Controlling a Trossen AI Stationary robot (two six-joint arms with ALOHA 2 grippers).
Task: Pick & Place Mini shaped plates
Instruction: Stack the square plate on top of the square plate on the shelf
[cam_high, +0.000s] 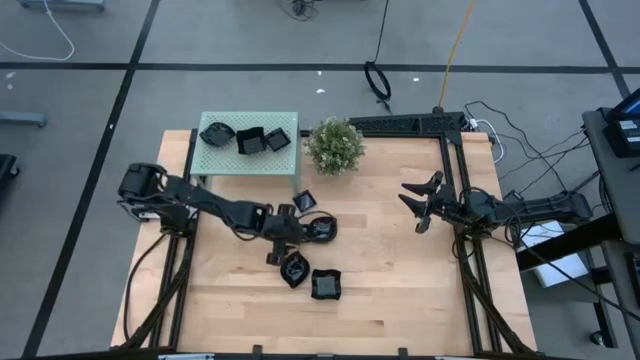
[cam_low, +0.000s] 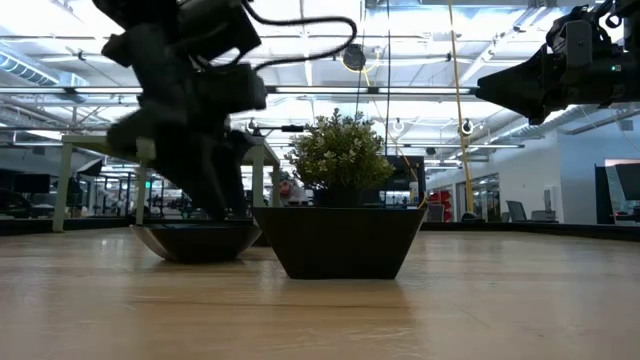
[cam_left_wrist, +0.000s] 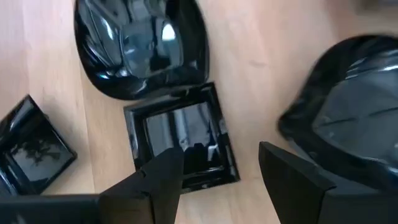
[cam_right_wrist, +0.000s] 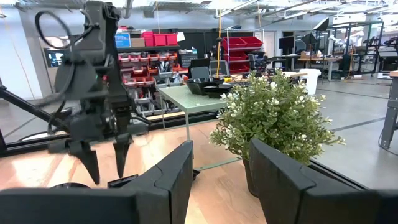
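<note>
Left fingers: the left gripper (cam_left_wrist: 217, 180) has its two fingers (cam_left_wrist: 163, 179) spread apart with nothing between them, poised above a square plate (cam_left_wrist: 180, 143) on the desk (cam_high: 400, 280).

Left gripper position: mid-desk, left of centre, over the plate cluster (cam_high: 290, 228).

Right fingers: the right gripper (cam_high: 415, 203) is parted and holds nothing.

Right gripper position: raised near the right edge of the desk, well apart from every plate.

Plates at the left gripper: in the left wrist view, one square plate under the fingers, a wavy-rimmed plate (cam_left_wrist: 140, 46) touching one side of it, a second rounded plate (cam_left_wrist: 348, 112) near the other side, and a second square plate (cam_left_wrist: 31, 149) apart.

Plates on the desk, high view: a wavy plate (cam_high: 294, 269) and a square plate (cam_high: 326, 285) toward the front edge, a rounded plate (cam_high: 321, 229) just beside the gripper, and a tilted square plate (cam_high: 305, 201) by the stand's corner. Any plate beneath the arm is hidden.

Plates on the stand: about three dark plates (cam_high: 250, 138) grouped on the pale green stand (cam_high: 225, 160) at the rear left corner; exact count unclear.

Obstructions: a potted plant (cam_high: 335, 146) at the rear edge, just beside the stand; in the low view a square plate (cam_low: 338, 240) stands in front of it.
</note>
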